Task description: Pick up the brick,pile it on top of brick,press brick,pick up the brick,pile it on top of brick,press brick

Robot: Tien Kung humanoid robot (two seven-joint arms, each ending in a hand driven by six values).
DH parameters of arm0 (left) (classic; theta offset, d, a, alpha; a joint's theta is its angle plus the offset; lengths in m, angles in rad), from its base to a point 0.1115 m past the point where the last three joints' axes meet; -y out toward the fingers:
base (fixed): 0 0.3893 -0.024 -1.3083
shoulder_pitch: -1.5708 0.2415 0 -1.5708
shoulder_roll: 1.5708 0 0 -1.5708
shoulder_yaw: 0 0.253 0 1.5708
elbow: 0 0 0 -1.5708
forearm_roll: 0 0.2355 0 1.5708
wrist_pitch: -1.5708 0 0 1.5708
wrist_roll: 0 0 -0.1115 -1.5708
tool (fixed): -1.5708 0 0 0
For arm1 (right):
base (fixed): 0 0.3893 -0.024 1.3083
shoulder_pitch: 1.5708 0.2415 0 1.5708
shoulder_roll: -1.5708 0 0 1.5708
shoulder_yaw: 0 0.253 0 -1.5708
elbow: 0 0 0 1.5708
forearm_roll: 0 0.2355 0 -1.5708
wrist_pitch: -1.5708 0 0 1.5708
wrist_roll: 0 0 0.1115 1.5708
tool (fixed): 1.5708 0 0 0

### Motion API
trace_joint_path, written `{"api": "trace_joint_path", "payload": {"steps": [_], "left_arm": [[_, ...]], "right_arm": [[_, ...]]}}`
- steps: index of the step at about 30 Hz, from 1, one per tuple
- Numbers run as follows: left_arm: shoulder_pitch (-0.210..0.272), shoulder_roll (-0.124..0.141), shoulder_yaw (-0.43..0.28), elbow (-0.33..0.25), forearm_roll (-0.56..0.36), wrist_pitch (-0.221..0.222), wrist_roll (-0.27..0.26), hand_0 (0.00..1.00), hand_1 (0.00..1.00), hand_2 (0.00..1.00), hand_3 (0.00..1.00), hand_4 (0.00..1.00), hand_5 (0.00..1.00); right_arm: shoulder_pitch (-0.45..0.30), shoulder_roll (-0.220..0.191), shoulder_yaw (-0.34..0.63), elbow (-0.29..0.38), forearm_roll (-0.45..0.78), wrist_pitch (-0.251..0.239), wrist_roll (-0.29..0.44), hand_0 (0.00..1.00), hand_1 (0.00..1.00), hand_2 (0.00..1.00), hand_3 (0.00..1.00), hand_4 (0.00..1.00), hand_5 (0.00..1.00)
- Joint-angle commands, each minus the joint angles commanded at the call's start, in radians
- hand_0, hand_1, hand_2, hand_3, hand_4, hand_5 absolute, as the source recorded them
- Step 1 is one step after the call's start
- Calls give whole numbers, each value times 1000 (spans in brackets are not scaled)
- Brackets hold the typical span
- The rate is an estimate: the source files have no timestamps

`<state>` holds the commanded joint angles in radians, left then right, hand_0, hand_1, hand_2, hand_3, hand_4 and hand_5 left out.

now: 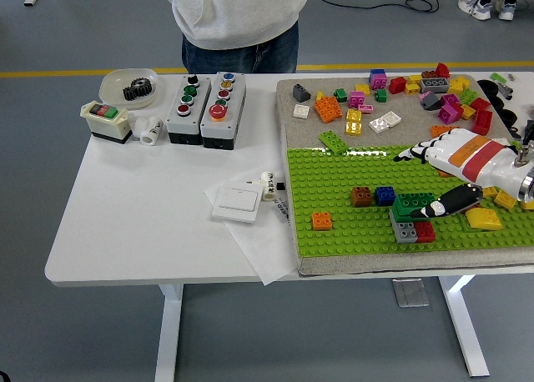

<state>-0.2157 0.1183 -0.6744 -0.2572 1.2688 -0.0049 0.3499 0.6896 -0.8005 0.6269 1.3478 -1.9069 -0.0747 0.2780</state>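
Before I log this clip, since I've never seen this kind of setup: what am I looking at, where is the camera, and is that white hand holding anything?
The one current picture comes from a camera on the robot's head, looking down over a white table. The white hand with orange and red stripes entering from the right is the robot's right hand. Its fingers are spread above the green studded baseplate and it holds nothing; the thumb reaches toward the dark green brick, which sits on top of a grey brick and a red brick. Loose coloured bricks lie behind the plate. To the left are two button boxes, a white switch and a bowl with a gear. A person stands at the far side. The left hand is out of view.
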Motion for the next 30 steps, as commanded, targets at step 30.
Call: {"api": "trace_joint_path", "payload": {"steps": [30], "left_arm": [[12,-4,-18,2,30,-5,-1,760,756,766,597,665,594]], "right_arm": [[-237,-51,178,147,105,90,-19,762,736,766,664,841,566]]}}
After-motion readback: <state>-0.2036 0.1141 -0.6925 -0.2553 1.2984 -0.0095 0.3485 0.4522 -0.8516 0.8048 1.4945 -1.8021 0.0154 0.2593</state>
